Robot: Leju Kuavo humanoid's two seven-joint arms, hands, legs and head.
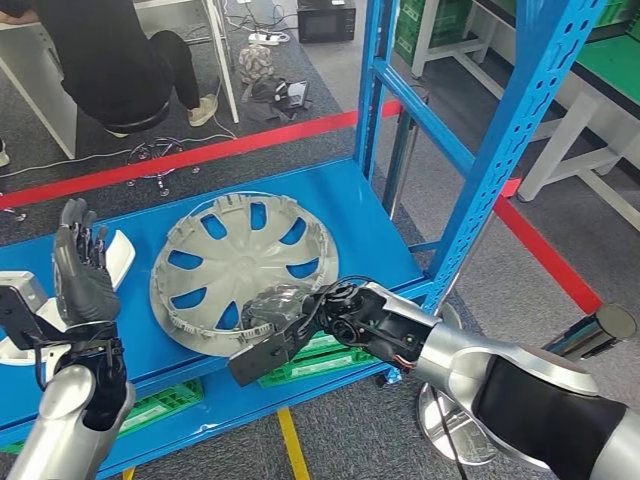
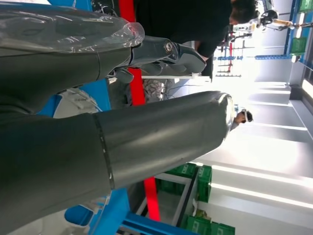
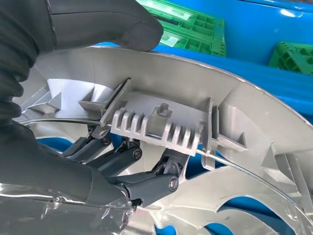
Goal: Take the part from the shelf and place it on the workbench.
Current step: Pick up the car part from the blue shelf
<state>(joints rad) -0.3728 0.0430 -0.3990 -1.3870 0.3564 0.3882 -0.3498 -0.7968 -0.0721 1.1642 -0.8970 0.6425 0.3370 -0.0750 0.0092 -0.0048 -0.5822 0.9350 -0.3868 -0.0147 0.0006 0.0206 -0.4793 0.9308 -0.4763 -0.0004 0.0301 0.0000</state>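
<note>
The right hand point(image 1: 275, 325) clamps the near rim of the silver hubcap point(image 1: 241, 265) lying flat on the blue shelf point(image 1: 362, 215), thumb outside and fingers inside for lifting, while the left hand point(image 1: 81, 268) waits raised, spread and empty

We get even, bright indoor light in the head view, sharp throughout, with soft shadows under the shelf point(image 1: 332, 200). In the left wrist view the background blows out to white glare, and the near thumb point(image 2: 147, 137) looks soft. The right wrist view is crisp up close.
</note>
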